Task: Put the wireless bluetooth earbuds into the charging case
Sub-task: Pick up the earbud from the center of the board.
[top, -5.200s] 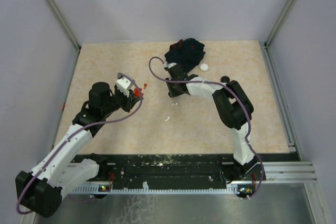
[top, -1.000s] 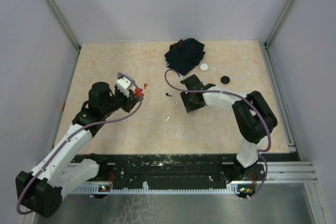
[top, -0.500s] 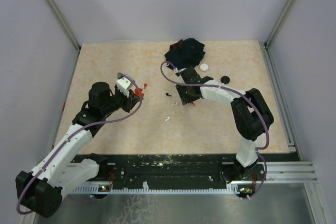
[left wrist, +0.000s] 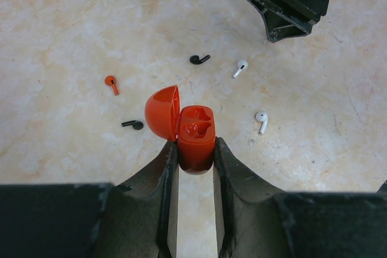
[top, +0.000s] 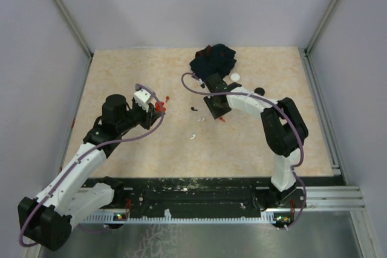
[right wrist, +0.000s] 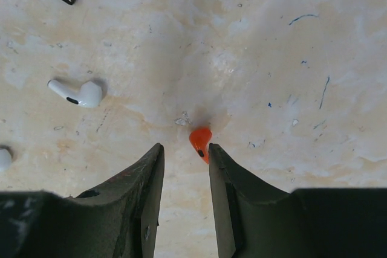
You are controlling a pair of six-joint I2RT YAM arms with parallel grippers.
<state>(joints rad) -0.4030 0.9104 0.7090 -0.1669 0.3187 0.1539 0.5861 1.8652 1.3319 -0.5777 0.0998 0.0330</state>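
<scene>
Earbuds [left wrist: 240, 68] lie scattered on the table [top: 121, 77], well apart from every edge. Our right claw [right wrist: 185, 148] hovers over the red earbud [right wrist: 201, 141], released, neither finger touching it. Our left claw [left wrist: 193, 148] is clenched on the open charging case [left wrist: 196, 131].

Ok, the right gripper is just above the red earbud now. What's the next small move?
Probably lower the right gripper and close it on the red earbud. The bud lies on the table just below its jaws, nearer to one than the other. The left gripper already holds the orange case open, ready to receive it.
</scene>
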